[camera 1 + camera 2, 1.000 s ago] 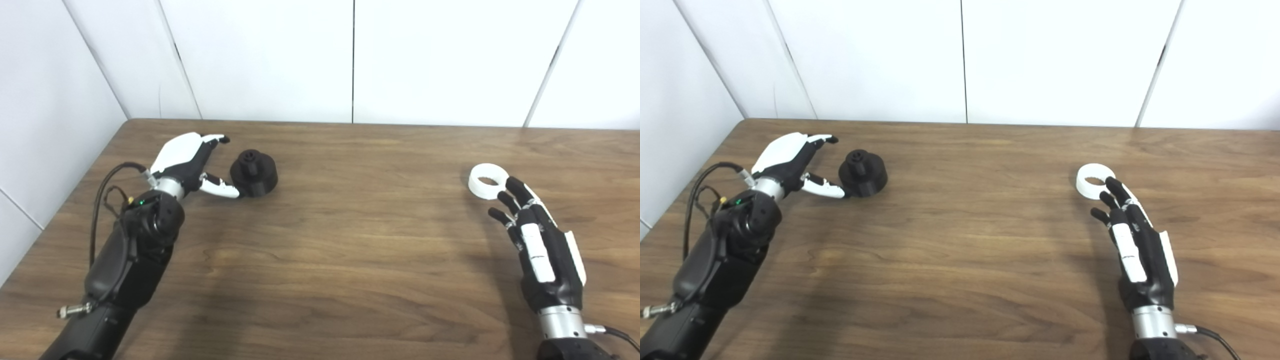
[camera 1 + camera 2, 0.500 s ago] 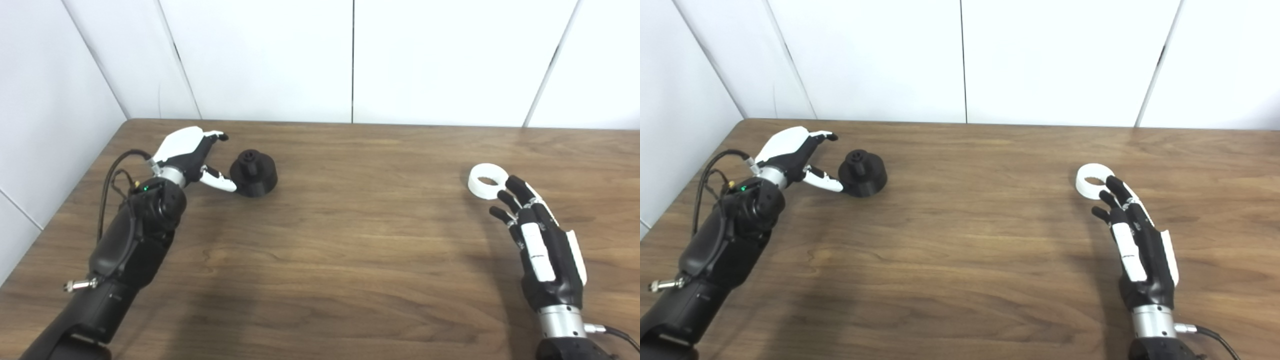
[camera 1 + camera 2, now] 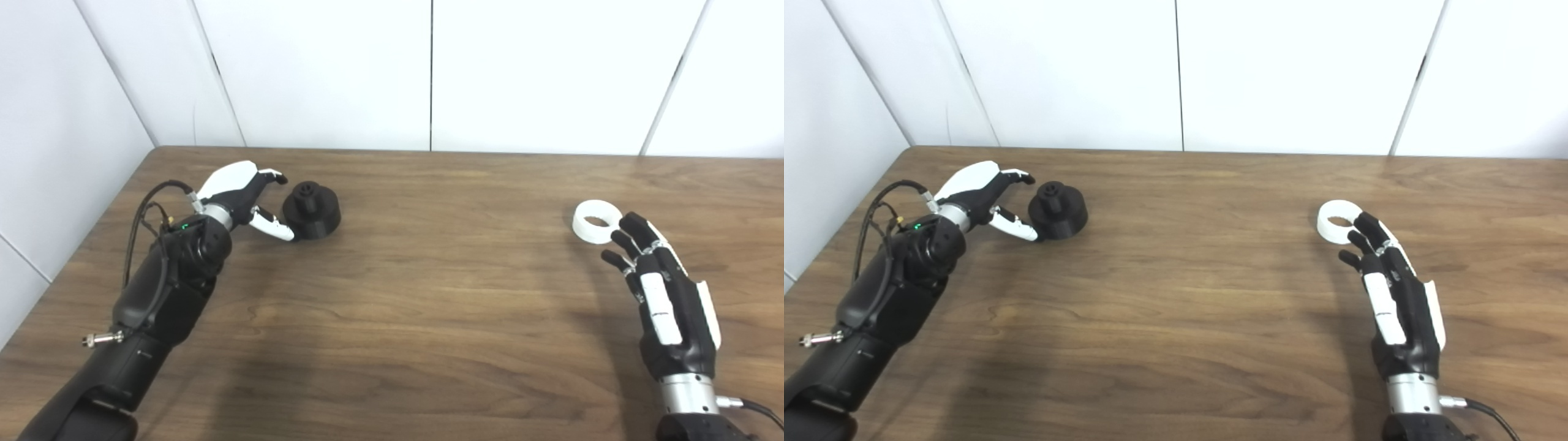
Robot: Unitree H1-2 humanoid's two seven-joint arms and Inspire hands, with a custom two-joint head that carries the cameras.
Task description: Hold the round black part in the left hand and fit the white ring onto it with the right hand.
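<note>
Nothing is being held yet: the left hand is open beside the round black part. The right hand, fingers apart and empty, is reaching just short of the white ring, both pieces lying on the desk, so gripping and fitting remain.

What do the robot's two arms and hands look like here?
Both arms are black. The left hand has a white back, black-tipped white thumb, a loose black cable and a green light at the wrist. The right hand is black with white panels, a silver wrist cuff and a cable.

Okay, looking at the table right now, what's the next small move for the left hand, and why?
Probably close the left hand around the black part. The hand is open right beside the part, which sits on the table ungrasped, and the white ring lies loose by the open right hand.
</note>
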